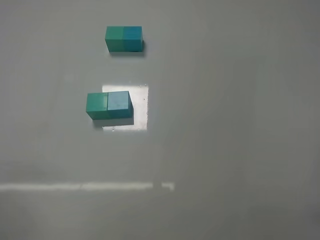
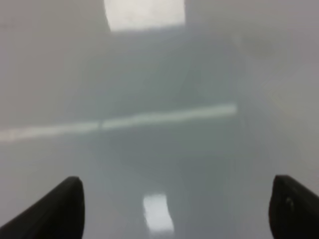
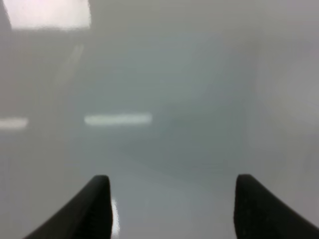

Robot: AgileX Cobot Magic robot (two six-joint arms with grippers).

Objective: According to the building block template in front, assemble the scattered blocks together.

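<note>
Both grippers are out of the high view. Two small loose cubes, green (image 1: pixel 97 103) and blue (image 1: pixel 119 101), touch; the two-tone bar (image 1: pixel 124 39) lies apart. Left gripper (image 2: pixel 177 209) gapes wide, holding nothing. Right gripper (image 3: pixel 172 206) too.

The two scattered blocks (image 1: pixel 109 104) sit side by side, touching, near the middle of the surface (image 1: pixel 235 125). The building block template (image 1: pixel 124 39) lies behind them, apart.
</note>
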